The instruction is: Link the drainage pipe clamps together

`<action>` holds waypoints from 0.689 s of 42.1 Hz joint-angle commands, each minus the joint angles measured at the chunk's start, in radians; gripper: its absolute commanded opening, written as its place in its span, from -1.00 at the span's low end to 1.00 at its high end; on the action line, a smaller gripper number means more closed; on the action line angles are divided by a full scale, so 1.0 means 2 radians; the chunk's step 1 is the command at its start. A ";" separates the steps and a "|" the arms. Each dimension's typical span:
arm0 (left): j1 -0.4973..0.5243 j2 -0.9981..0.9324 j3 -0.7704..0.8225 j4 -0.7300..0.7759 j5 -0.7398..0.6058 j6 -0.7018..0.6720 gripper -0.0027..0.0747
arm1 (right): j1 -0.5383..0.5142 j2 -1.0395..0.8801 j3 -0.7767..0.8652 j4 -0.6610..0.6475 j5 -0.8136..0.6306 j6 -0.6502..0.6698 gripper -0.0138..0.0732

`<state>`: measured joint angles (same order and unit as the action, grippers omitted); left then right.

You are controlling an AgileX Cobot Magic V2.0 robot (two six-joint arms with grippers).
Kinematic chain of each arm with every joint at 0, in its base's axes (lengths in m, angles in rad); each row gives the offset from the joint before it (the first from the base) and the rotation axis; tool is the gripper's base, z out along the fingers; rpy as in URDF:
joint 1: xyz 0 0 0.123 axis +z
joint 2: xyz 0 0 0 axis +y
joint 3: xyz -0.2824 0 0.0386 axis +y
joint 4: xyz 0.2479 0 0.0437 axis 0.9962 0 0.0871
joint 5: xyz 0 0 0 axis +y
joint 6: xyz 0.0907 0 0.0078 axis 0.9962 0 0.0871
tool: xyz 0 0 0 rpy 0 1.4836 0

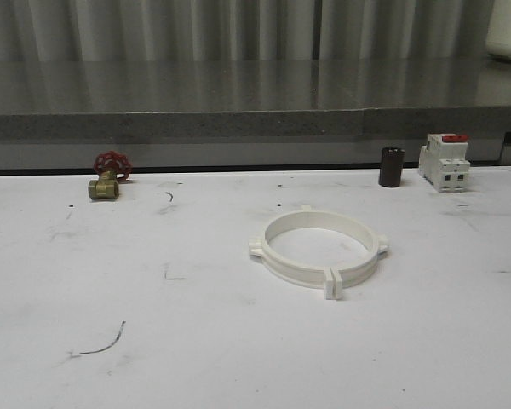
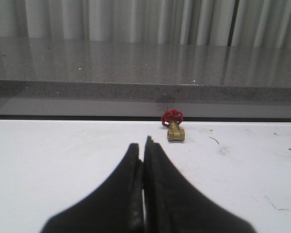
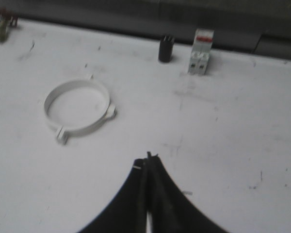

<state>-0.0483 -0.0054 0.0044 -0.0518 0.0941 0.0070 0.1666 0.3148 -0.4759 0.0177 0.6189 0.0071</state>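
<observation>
A: In the front view, where did the drainage pipe clamps lie?

B: They lay flat on the white tabletop, a little right of the middle; the two half-ring bands were together as one wide ring, with paired tabs touching at the near side and small tabs at left, right and far side. A brass valve with a red handwheel stood far to the left near the back edge; a dark cylinder and a white breaker with red top stood at the back right, just beside each other.

A: And the left wrist view?

B: The left pincer was closed, its black fingers pressed together with nothing between them; the valve was on the tabletop beyond it, near the back edge.

A: The right wrist view?

B: The picture was somewhat blurred; the right pincer was also closed and held nothing. The clamps were well apart from it, resting as a ring; the cylinder and the breaker stood farther back.
</observation>
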 commanded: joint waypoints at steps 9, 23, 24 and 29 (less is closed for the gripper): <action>0.000 -0.006 0.011 -0.004 -0.041 0.001 -0.98 | -0.046 -0.108 0.172 0.006 -0.300 -0.004 -0.84; 0.000 -0.005 0.011 -0.004 -0.041 0.001 -0.98 | -0.069 -0.170 0.250 0.007 -0.361 -0.004 -0.84; 0.000 -0.005 0.011 -0.004 -0.041 0.001 -0.98 | -0.069 -0.170 0.250 0.007 -0.361 -0.004 -0.84; 0.000 -0.005 0.011 -0.004 -0.041 0.001 -0.98 | -0.069 -0.170 0.250 0.007 -0.361 -0.004 -0.84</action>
<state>-0.0483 -0.0054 0.0044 -0.0518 0.0924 0.0070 0.0347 -0.0091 0.0288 0.0323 -0.0116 0.0071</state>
